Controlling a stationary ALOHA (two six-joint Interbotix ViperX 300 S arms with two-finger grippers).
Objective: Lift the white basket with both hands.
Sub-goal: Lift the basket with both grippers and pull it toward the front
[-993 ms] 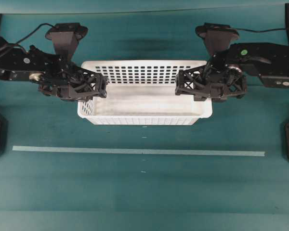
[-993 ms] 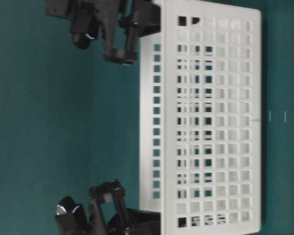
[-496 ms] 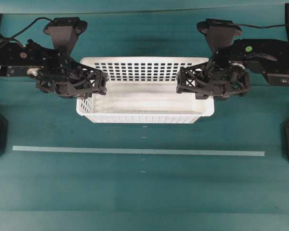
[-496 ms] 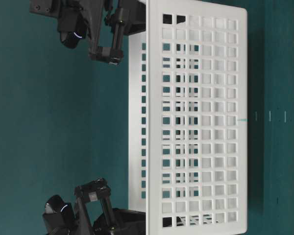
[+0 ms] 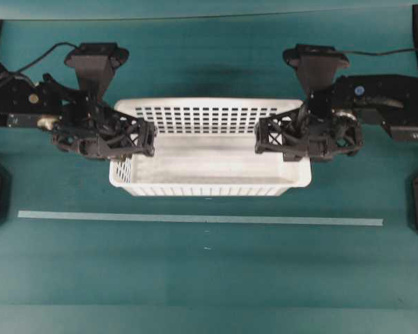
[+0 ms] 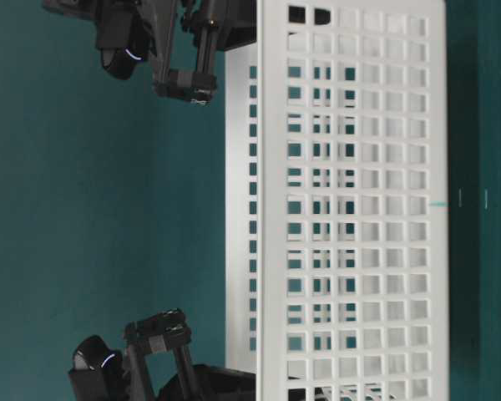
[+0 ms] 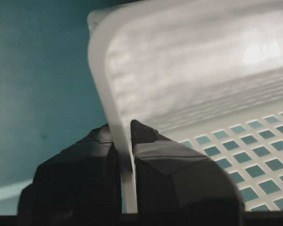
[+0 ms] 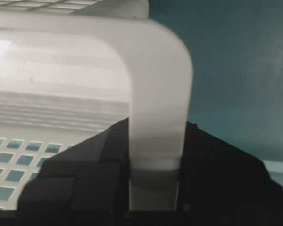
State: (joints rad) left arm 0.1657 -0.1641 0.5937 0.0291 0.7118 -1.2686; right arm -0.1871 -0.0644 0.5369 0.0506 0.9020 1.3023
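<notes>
Nearest the camera in overhead view: thin pale tape strip (image 5: 195, 219) running across the teal bench (image 5: 209, 278), nothing touching it.

Just behind it, the large rectangular white plastic basket w/ perforated walls (image 5: 209, 149) is sitting mid-bench btwn both arms, empty as far as I can see. Table-level view is showing its hole-grid wall (image 6: 359, 209) w/ what looks like a gap under the floor, so I'm reading it as already off the bench – can't confirm 100%.

Left black skeletal gripper (image 5: 129, 136) is clamping the short end wall on its side; left wrist cam is showing one finger (image 7: 172, 165) inside, the other outside, rim (image 7: 114, 113) pinched between. Right black skeletal gripper (image 5: 282, 133) is doing the same on the opposite end; rim strip (image 8: 155, 141) is running down btwn the dark fingers (image 8: 85, 174).

Step in hand, IMO: lift phase, grasp done. Next move is calling for both arms moving toward the tape strip in sync, same rate, keeping the basket level, since thin plastic walls may flex or slip if one side is leading.
</notes>
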